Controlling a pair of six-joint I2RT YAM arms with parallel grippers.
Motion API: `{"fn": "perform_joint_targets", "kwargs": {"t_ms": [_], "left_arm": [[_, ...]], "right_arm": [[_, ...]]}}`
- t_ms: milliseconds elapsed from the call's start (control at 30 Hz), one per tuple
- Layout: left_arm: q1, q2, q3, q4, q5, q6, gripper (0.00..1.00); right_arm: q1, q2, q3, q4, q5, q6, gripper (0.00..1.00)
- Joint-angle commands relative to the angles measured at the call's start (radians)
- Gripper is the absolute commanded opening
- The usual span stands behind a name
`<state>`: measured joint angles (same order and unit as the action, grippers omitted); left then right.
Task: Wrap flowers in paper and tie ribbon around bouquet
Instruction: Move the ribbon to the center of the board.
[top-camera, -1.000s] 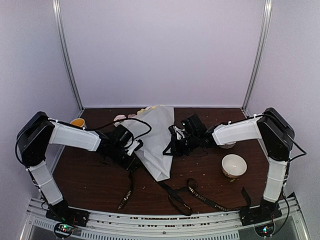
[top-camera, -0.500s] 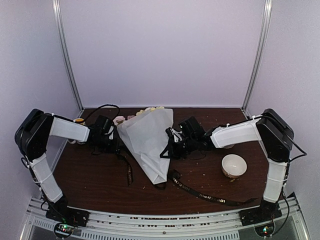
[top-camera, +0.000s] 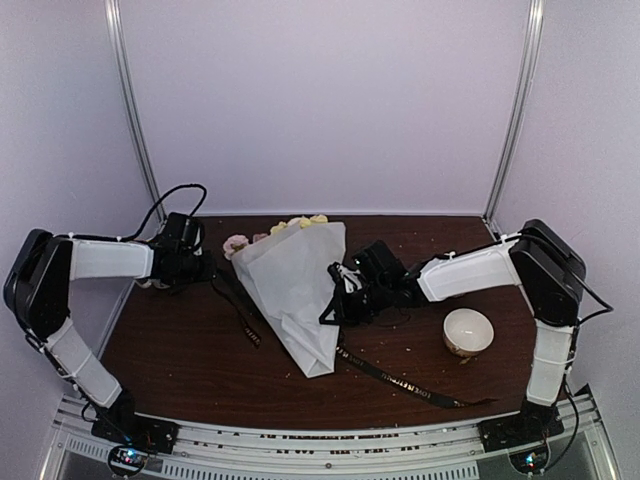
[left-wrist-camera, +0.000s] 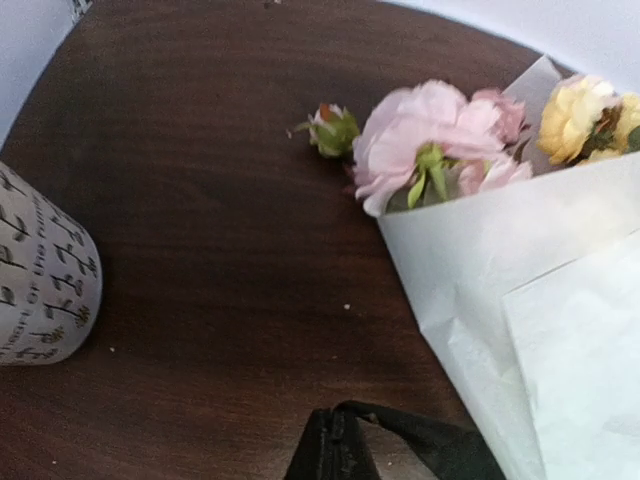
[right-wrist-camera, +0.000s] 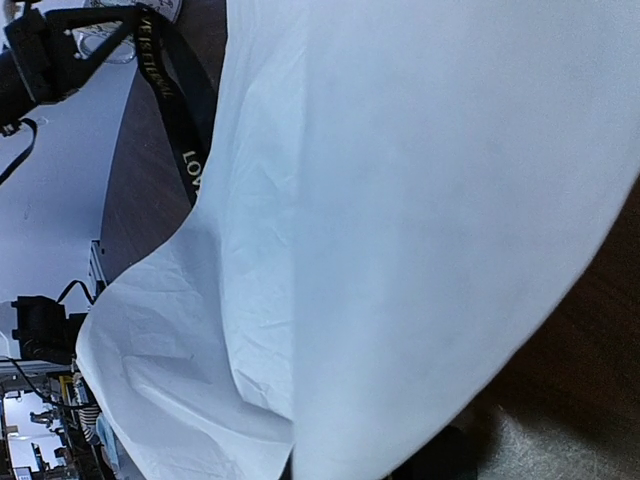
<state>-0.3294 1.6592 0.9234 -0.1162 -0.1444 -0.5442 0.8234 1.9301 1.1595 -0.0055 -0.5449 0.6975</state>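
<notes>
Bouquet (top-camera: 295, 290), creased pale cone; left end effector (top-camera: 208, 268) pinching floppy black ribbon (top-camera: 243, 322), right end effector (top-camera: 338, 292) pressed together.

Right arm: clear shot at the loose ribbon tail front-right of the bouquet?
Probably yes. The ribbon tail lies flat on bare table, clear of the bowl, nothing on it. The right tool sits shut at the bouquet edge, so it must back off first.

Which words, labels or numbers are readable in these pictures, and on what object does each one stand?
"LOV": pale letters on the black ribbon, right wrist view; the paper covers what follows.
Other ribbon lettering, in that view and the top view: too blurred to read.
Black script marks on the pale cup: not legible.
</notes>
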Motion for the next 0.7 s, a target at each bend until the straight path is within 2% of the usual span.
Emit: {"fn": "perform_joint_targets", "kwargs": {"t_ms": [0,167,300,500,667], "left_arm": [[-0.002,-0.129,-0.032,0.074,-0.029,0.058,0.0],[-0.068,-0.238,-0.047,0.109,0.047,0.16,0.0],[-0.207,-0.197,0.053,0.085,0.13,0.271,0.0],[-0.292,0.037,0.238,0.047,0.322,0.259,0.0],[-0.316,0.23,0.371,-0.092,0.396,0.277,0.0]], "right_arm": [[0.017,0.016,-0.009,-0.016,0.023,-0.039,0.0],[0.023,0.031,-0.009,-0.031,0.041,-0.055,0.0],[0.025,0.039,-0.012,-0.03,0.048,-0.06,0.0],[0.031,0.052,-0.005,-0.048,0.066,-0.073,0.0],[0.036,0.042,-0.002,-0.068,0.098,-0.088,0.04]]}}
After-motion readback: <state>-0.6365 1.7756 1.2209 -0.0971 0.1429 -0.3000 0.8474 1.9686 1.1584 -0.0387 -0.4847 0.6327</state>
